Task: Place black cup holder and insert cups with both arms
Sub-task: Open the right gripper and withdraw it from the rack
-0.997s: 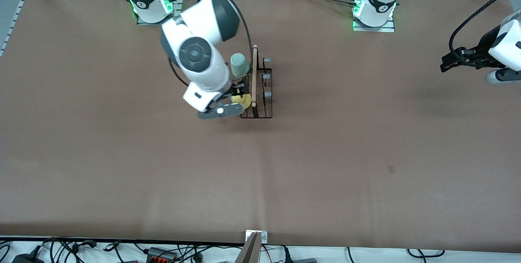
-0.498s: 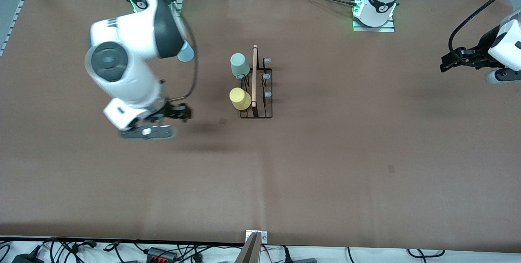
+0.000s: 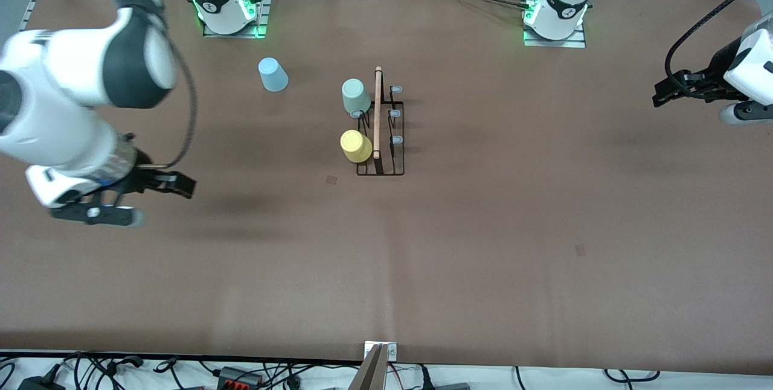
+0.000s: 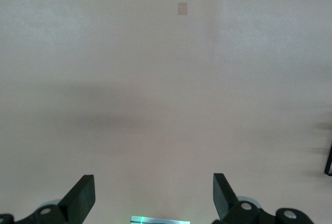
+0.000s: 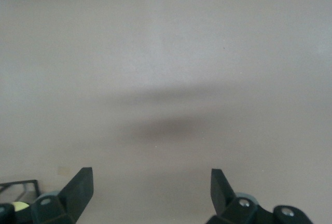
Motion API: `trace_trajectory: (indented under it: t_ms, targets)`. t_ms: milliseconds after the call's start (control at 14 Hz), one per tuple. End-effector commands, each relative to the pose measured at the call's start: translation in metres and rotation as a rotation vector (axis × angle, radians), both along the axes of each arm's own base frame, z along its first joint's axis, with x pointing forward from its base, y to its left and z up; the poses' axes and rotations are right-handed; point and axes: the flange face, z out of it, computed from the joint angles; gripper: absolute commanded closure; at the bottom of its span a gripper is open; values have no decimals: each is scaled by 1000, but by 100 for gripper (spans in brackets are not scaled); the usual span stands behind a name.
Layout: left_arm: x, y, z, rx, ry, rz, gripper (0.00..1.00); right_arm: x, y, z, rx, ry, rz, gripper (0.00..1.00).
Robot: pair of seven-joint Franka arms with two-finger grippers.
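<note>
Change since earlier: the right arm [image 3: 78, 106] has swung away from the black cup holder [image 3: 380, 130] toward its own end of the table; the yellow cup [image 3: 356, 146] it was working at now sits uncovered on the rack, and the light blue cup [image 3: 273, 74] has come into sight.
Front view, rack: stands mid-table, wooden rod handle [image 3: 377, 112] running along its top; pale green cup [image 3: 356, 96] and the yellow one sit upside down on pegs on the side toward the right arm, probably so they hang steady.
Front view, blue cup: alone on the table, apart from the rack, toward the right arm's base; not yet inserted.
Front view, right gripper [image 3: 181, 185]: over bare table, fingers spread, holding nothing.
Front view, left gripper [image 3: 661, 93]: at the left arm's end of the table; the arm waits.
Left wrist view: left gripper's fingers [image 4: 83, 197] stand wide apart over plain tabletop, empty.
Right wrist view: right gripper's fingers [image 5: 78, 185] spread, empty; a corner of the rack and a bit of yellow show at the edge.
</note>
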Motion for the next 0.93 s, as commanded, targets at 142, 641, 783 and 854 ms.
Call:
trace_trajectory:
  t_ms: [142, 641, 783, 854]
  targets:
    - [1, -1, 5, 19, 1, -9, 0, -13, -66, 49, -36, -47, 121, 0]
    - [0, 0, 5, 19, 1, -8, 0, -35, -133, 79, -36, -65, 102, 0]
    - [0, 0, 5, 18, 1, -8, 0, -43, -130, 82, -29, -32, 91, 0]
    - [0, 0, 5, 19, 1, -8, 0, -47, -129, 83, -27, -14, 95, 0]
